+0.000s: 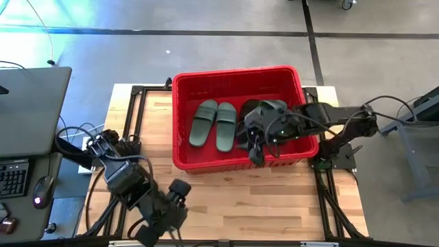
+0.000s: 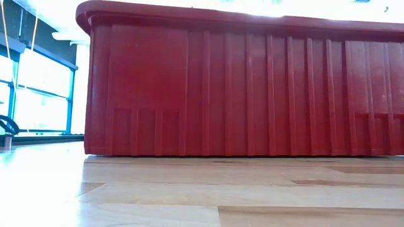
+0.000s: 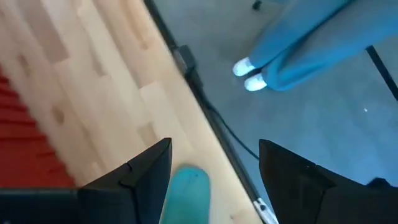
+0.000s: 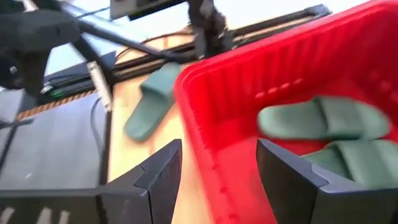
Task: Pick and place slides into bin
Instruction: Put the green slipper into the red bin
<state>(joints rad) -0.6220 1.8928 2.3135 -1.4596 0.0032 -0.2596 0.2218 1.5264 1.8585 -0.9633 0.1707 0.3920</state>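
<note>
The red bin (image 1: 180,89) stands on the far middle of the wooden table; its near wall (image 2: 252,88) fills the low view. Two green slides (image 1: 204,123) (image 1: 226,125) lie side by side on its floor. A black slide (image 1: 245,127) and another green one (image 1: 276,106) lie partly under my right arm. My right gripper (image 1: 255,149) (image 4: 217,168) is open and empty over the bin's near right part. A green slide (image 4: 152,102) lies on the table outside the bin. My left gripper (image 1: 175,199) (image 3: 214,180) is open near the table's front edge, and a green slide end (image 3: 186,193) shows between its fingers. My left gripper's fingers stand on either side of the green slide end (image 3: 185,186), which lies close to one finger (image 3: 146,174). I cannot tell whether they touch it.
The bin rim (image 4: 205,106) is right below my right gripper. A person's legs and white shoes (image 3: 252,74) stand on the floor beyond the table's front edge. A desk with a keyboard and mouse (image 1: 27,116) stands left of the table. Bare wood (image 1: 260,199) lies before the bin.
</note>
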